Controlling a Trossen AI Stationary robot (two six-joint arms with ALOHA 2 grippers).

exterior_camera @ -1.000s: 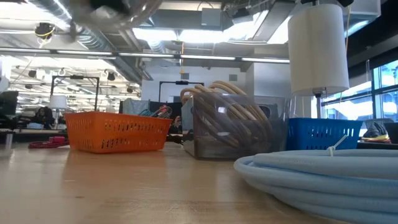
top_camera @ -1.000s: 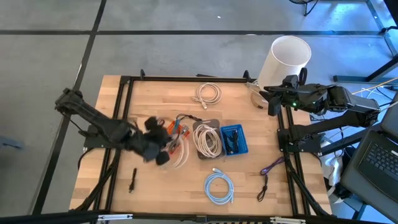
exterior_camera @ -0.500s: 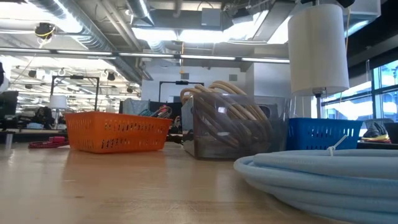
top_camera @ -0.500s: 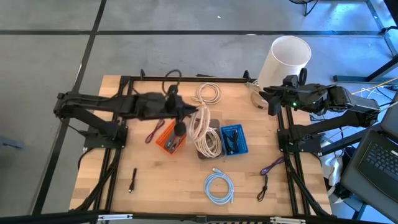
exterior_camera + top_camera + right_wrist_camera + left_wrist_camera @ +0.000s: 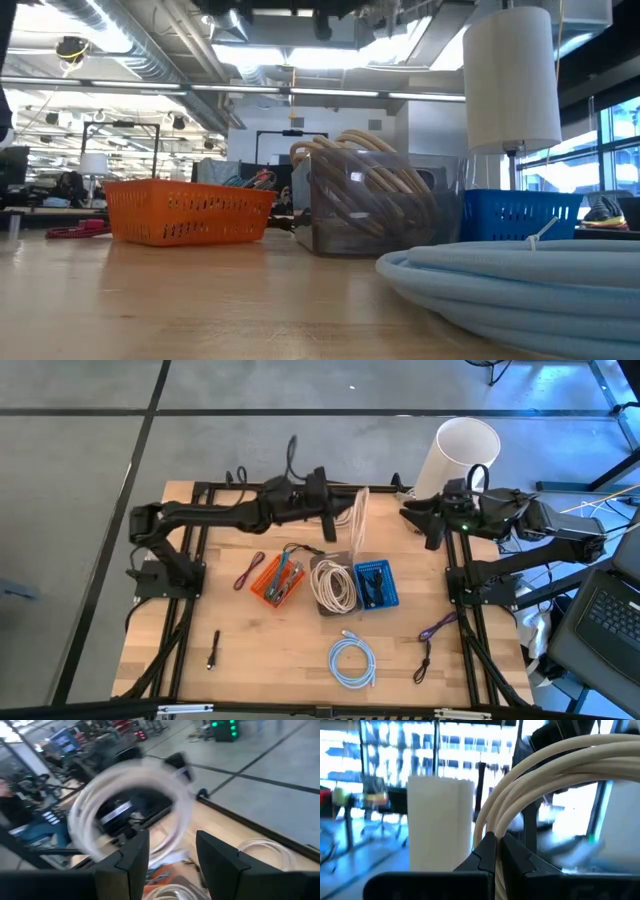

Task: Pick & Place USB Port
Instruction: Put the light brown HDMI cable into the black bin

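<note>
My left tool (image 5: 338, 518) clenches the cream cable coil (image 5: 358, 520), held on edge above the worktop (image 5: 250, 630); my open right tool (image 5: 415, 518) waits just beyond, facing it.

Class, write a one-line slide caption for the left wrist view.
Left tool shut on a coiled cream cable, white cylinder beyond.

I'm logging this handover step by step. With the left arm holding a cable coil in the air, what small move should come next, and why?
Probably the right gripper should ease toward the cream coiled cable hanging from the shut left gripper: its fingers are open and face the coil, still apart from it.
</note>
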